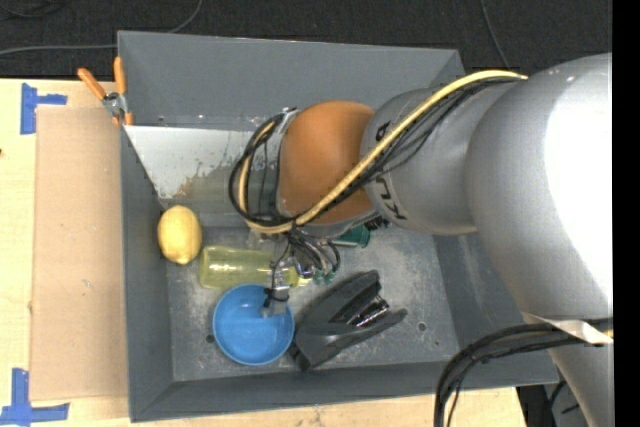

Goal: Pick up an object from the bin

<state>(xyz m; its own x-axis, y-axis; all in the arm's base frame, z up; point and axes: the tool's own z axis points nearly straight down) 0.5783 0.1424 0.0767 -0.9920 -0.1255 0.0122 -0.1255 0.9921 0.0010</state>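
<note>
My gripper reaches down from under the orange wrist cover, its tip at the upper rim of a round blue bowl near the bin's front. Just behind the bowl lies a pale yellow-green translucent bottle on its side, its right end hidden by the gripper. A black stapler lies right of the bowl, close to the gripper. A yellow lemon rests by the left wall.
A small teal thing peeks out under the arm, mostly hidden. The arm and its cables cover the bin's middle and right side. The back left slope of the bin is bare metal.
</note>
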